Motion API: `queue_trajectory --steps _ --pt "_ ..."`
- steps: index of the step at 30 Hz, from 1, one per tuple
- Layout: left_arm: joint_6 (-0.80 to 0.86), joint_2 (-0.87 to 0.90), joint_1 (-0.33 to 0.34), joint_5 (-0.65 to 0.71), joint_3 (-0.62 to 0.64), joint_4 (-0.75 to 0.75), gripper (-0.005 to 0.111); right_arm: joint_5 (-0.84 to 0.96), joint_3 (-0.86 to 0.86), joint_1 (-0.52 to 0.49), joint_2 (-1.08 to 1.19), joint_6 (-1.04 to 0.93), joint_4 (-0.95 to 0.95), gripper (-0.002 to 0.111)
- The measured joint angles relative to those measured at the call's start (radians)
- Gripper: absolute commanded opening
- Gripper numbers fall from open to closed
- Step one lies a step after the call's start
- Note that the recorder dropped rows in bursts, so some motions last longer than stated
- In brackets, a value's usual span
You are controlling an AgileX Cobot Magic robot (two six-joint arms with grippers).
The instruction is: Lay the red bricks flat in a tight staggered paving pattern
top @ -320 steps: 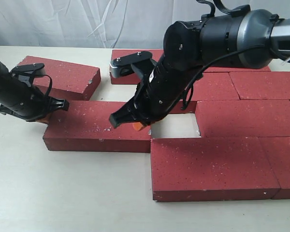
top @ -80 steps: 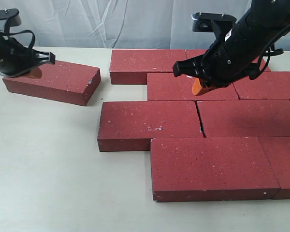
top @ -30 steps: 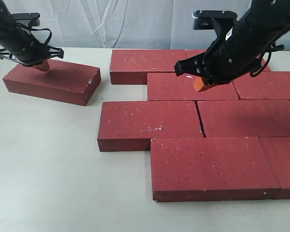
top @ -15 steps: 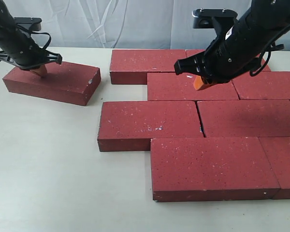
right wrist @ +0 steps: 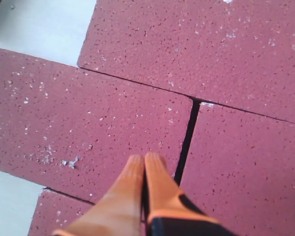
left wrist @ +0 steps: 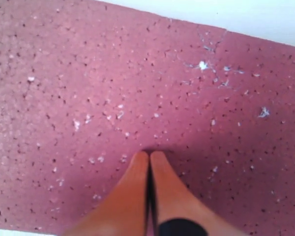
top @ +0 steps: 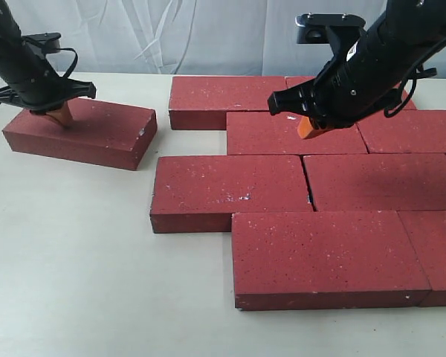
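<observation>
Several dark red bricks lie flat in staggered rows at centre and right, among them one at the pattern's left end and one in the front row. A lone red brick lies apart at the left, angled. My left gripper is shut, its orange tips pressed on that brick's top near its middle. My right gripper is shut and hovers above the second row, over the seam between two bricks.
Pale tabletop shows at the left and front. A gap of table separates the lone brick from the laid rows. A white curtain hangs behind the table.
The left gripper has come down onto the lone brick's top near its middle, and the brick has shifted and turned slightly. The right arm has risen and moved sideways.
</observation>
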Motion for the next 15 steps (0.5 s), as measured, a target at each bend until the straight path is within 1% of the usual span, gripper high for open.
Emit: queue_trajectory --steps 3,7,11,15 --pt "-0.017 -0.002 0.001 0.041 0.0 -0.02 0.0 0.0 0.0 0.0 0.0 0.0 0.0 -0.001" --pt "-0.019 -0.002 0.001 0.057 0.0 -0.05 0.0 0.0 0.0 0.0 0.0 0.0 0.0 -0.001" --pt "-0.021 -0.002 0.001 0.074 0.0 -0.13 0.0 0.0 0.0 0.0 0.0 0.0 0.0 -0.001" --pt "-0.021 -0.002 0.001 0.078 0.0 -0.143 0.0 0.0 0.0 0.0 0.0 0.0 0.0 -0.001"
